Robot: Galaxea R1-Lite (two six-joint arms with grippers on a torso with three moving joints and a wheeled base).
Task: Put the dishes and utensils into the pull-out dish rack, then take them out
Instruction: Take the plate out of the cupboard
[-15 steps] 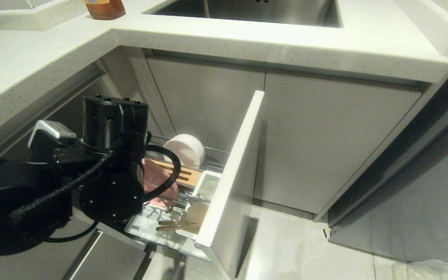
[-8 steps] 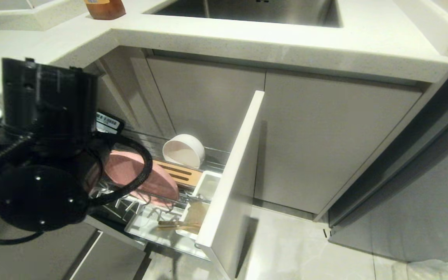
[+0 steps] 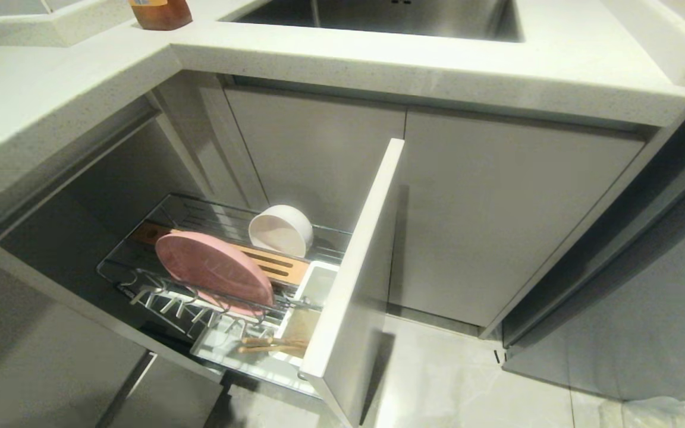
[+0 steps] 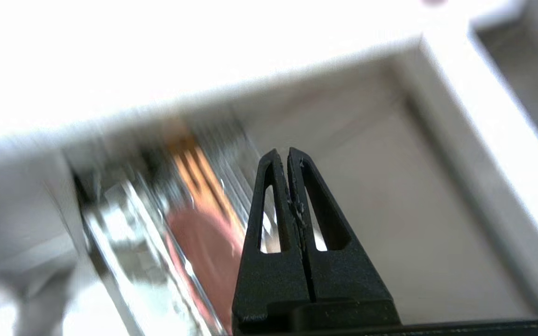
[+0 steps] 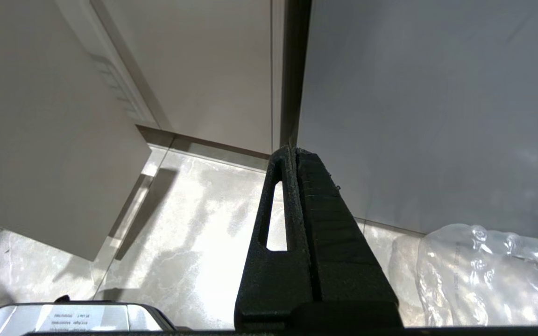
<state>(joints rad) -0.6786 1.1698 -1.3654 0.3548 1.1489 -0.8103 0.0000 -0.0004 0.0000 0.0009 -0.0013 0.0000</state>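
Rack: my chrome wire pull-out dish rack (image 3: 140,282) stands drawn out under the white stone desk (image 3: 414,65), its tall white front panel (image 3: 357,261) at the outer end.
Plate: round flat pastel-pink plate (image 3: 211,273) stands tilted on edge in the wire slots, before the slotted light-wood strip (image 3: 274,266).
Bowl: plain cream-white bowl (image 3: 281,230) lies on its side behind the strip.
Chopsticks: thin light-wooden chopsticks (image 3: 271,345) lie by the white utensil cup (image 3: 317,283).
Left hand (image 4: 284,154): fingers pressed together, empty, above the rack.
Right hand (image 5: 292,151): fingers pressed together, empty, over the pale floor (image 5: 189,219).
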